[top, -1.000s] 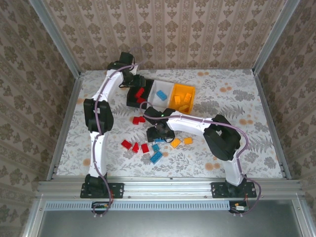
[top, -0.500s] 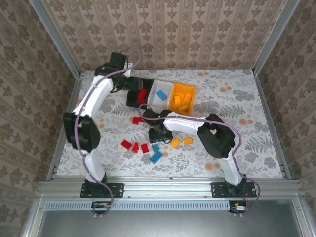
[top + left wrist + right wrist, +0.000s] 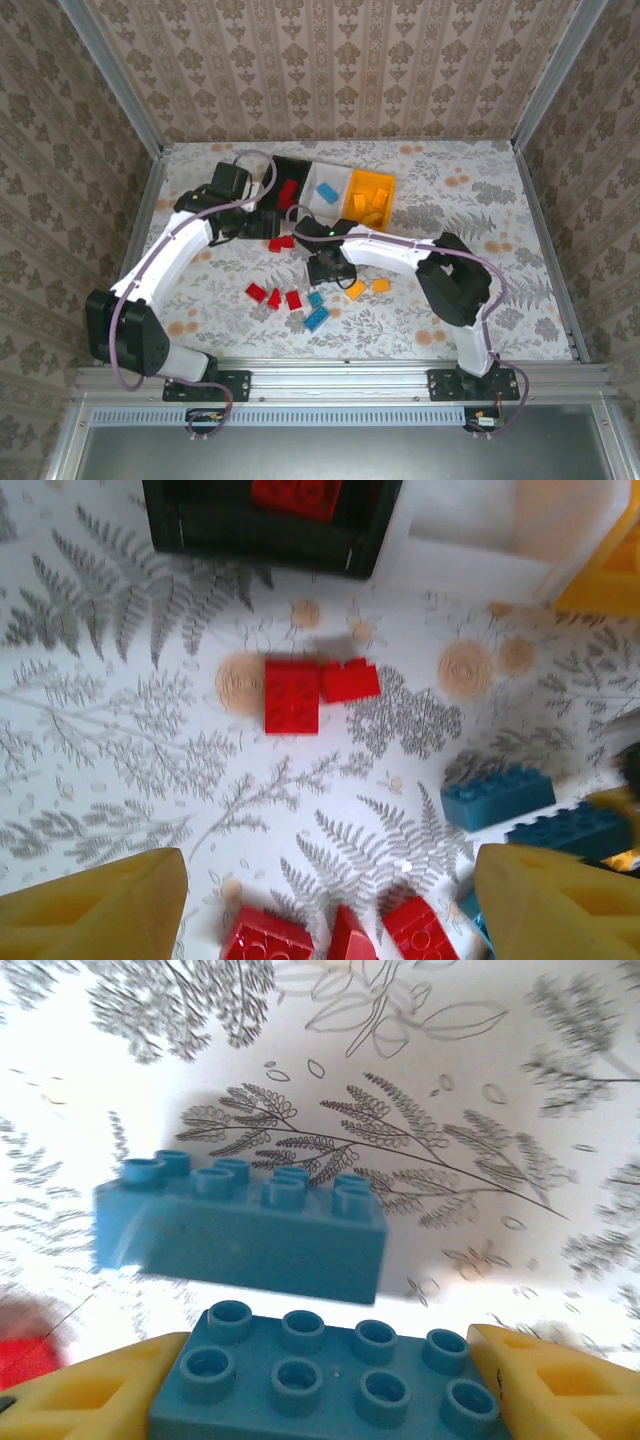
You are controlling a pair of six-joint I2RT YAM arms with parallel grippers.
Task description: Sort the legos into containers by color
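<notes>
At the far edge of the table (image 3: 480,225), near its middle, three small open plastic bins stand joined in a row. There is a black bin (image 3: 295,165) on the left, a white bin (image 3: 316,177) in the middle and an orange bin (image 3: 362,177) on the right. A red brick lies in the black bin, a blue brick (image 3: 328,192) lies in the white bin, and a few orange bricks (image 3: 374,207) lie in the orange bin.

The left gripper (image 3: 330,868) hangs over the table just in front of the black bin. Its yellow fingers (image 3: 95,910) are wide apart and hold nothing. Under it lie a big red studded brick (image 3: 292,695) and a small red brick (image 3: 350,680), touching each other.

The right gripper (image 3: 325,1360) is low over the middle of the table. Its yellow fingers press on the two ends of a blue studded plastic brick (image 3: 330,1375), one finger on each end. Just past it a second blue brick (image 3: 250,1230) lies flat on the table, apart from the fingers.

Nearer the front edge lie more loose bricks. There are three red bricks (image 3: 274,297) in a short row, two blue ones (image 3: 317,318) beside them and two orange ones (image 3: 367,288) a little to the right.
</notes>
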